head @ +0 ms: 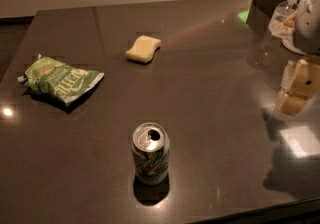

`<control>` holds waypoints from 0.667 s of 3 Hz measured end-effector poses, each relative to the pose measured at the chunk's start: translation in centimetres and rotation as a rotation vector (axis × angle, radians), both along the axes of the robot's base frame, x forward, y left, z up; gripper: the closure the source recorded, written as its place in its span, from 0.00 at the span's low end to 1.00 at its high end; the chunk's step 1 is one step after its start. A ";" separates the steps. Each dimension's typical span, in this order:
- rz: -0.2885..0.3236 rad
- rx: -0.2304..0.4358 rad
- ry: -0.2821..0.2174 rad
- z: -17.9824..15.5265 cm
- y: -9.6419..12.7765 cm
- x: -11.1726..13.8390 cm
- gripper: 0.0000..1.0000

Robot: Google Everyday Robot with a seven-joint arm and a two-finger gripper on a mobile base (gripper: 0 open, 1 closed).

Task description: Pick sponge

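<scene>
Landmark: soda can (150, 153), upright, top opened, near the front edge of the dark table (215, 58). All places below are read from the can.
Sponge: sponge (143, 48) lies flat well beyond the can, almost straight behind it and a touch to the left. Nothing touches it, and bare table surrounds it.
Snack bag: green snack bag (60, 80) is left of the can and farther back, well apart from the sponge.
Gripper: gripper (299, 90) is at the right edge of the view, far right of the can and a little behind it, well apart from the sponge.
Gripper state: you cannot tell from this view whether it is apart or together. Check before you commit.
Step in hand: judged to be the approach. The sponge is not yet touched.
Path: bring the gripper across behind the can, not over it. The can looks light and easy to tip.
Alignment: stop above the sponge's pinched waist and turn the wrist so you close across that narrow part.
Descent: come straight down until you are just off the table, then close.
Handling: the sponge should squash, so expect it to give. Close firmly and lift slowly.
Risk: a glancing touch may slide the sponge on the glossy top.
</scene>
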State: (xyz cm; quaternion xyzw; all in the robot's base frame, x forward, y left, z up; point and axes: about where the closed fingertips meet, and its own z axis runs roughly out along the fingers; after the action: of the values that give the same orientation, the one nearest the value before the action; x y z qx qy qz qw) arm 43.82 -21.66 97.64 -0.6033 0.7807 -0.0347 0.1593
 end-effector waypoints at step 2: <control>-0.017 0.004 0.007 0.3 0.5 1.1 0.00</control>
State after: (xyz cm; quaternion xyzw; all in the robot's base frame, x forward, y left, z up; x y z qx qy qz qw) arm 44.89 -21.15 97.90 -0.5963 0.7865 -0.0323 0.1573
